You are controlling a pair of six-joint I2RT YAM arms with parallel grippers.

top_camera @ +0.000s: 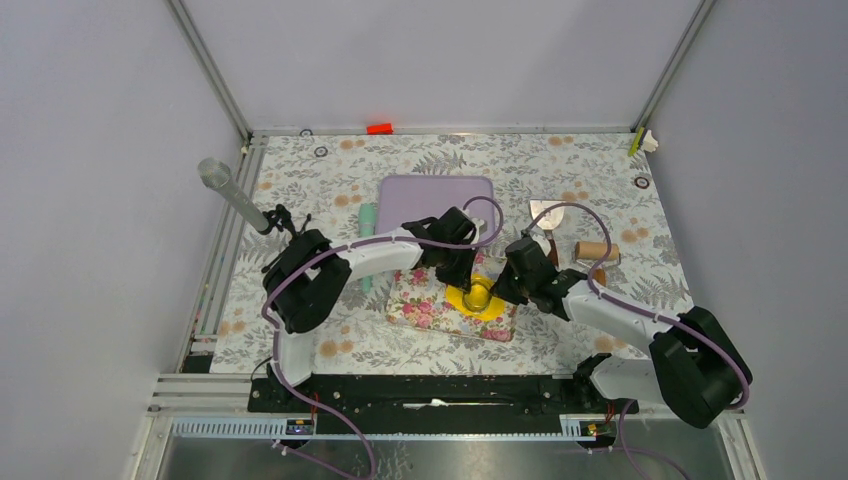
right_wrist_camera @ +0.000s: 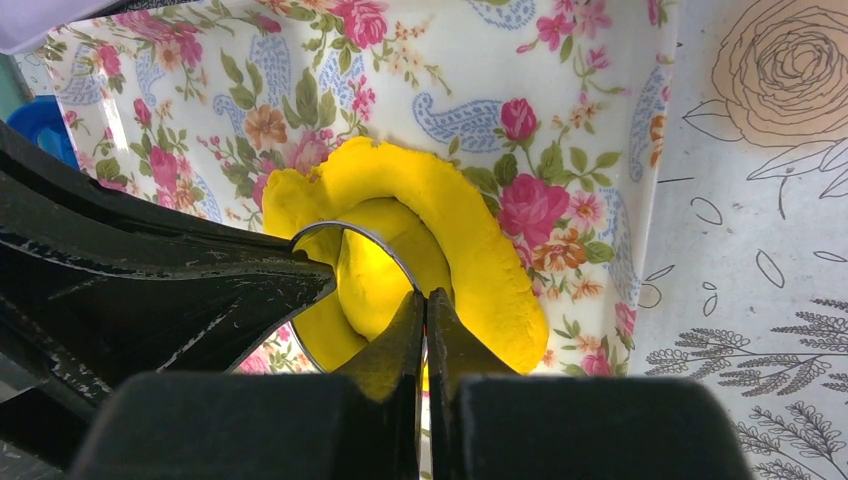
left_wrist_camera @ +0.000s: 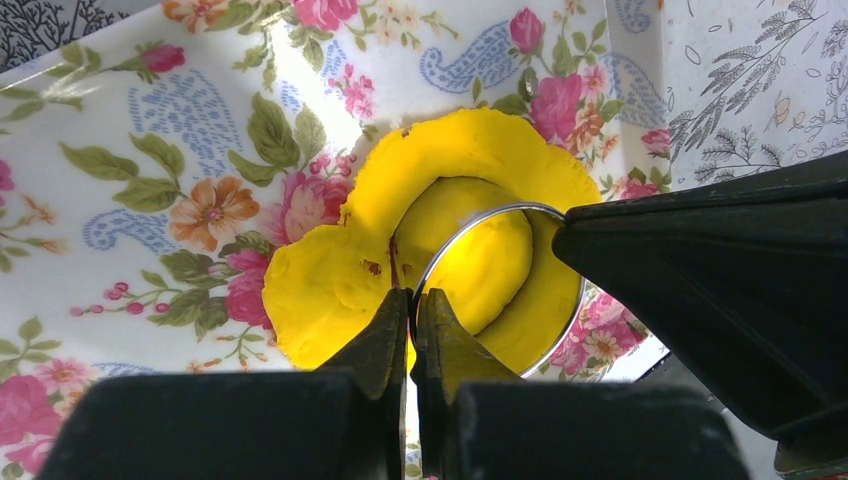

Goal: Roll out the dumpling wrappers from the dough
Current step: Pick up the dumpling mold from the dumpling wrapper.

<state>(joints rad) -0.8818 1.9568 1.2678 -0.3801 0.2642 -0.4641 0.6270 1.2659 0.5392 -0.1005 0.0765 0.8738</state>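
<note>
The dough [top_camera: 462,301] is a flattened bright yellow sheet on a floral tray [top_camera: 420,305]. A metal ring cutter [top_camera: 478,294] stands pressed into it. Inside the ring [left_wrist_camera: 480,212] lies a round yellow disc, a dumpling wrapper [left_wrist_camera: 485,262], with the rest of the dough [left_wrist_camera: 325,290] curving around outside. My left gripper [left_wrist_camera: 412,300] is shut on the ring's near rim. My right gripper [right_wrist_camera: 425,298] is shut on the opposite rim of the ring [right_wrist_camera: 345,227], with the wrapper [right_wrist_camera: 370,270] and dough [right_wrist_camera: 480,260] on either side. Each gripper shows as a black mass in the other's view.
A lilac cutting board [top_camera: 437,195] lies behind the tray, with a teal tool [top_camera: 367,225] at its left. At the right lie a scraper [top_camera: 545,212] and a wooden roller [top_camera: 595,252]. A grey cylinder [top_camera: 225,190] leans at the far left edge.
</note>
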